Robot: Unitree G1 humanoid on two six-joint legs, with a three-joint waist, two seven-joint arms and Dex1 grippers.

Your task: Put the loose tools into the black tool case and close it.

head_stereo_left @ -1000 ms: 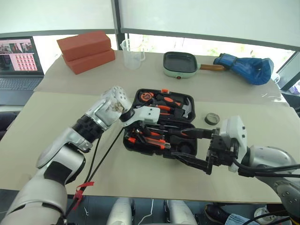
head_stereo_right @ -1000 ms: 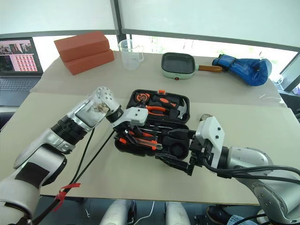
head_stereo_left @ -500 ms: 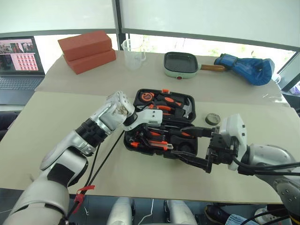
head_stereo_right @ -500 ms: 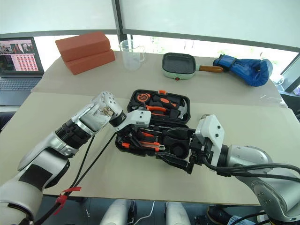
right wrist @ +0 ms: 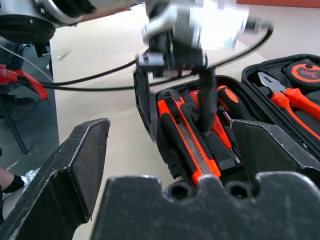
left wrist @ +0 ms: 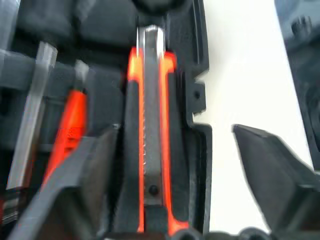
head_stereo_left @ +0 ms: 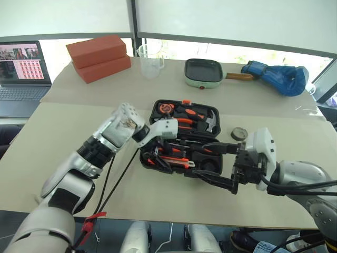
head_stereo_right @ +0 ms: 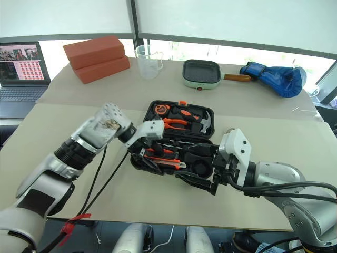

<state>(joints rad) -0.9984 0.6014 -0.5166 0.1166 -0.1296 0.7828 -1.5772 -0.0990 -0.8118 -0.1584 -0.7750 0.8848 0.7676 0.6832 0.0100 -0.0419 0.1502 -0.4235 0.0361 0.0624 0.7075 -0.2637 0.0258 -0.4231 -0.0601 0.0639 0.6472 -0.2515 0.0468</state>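
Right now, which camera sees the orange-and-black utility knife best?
The left wrist view: the orange-and-black utility knife lies lengthwise, close up, in the black moulded-plastic tool case. The right wrist view shows it slanted in the case's near edge. The eye views show it as a small orange strip.

My left arm covers the near-left corner of the black tool case (head_stereo_left: 181, 138); the laptop (head_stereo_left: 21, 71) is cut off at frame edge.

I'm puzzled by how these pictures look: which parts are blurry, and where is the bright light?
Left wrist view: the gripper fingers look soft and blurred. Right wrist view: the left gripper is streaked with motion blur. Head views: windows glare white behind the table.
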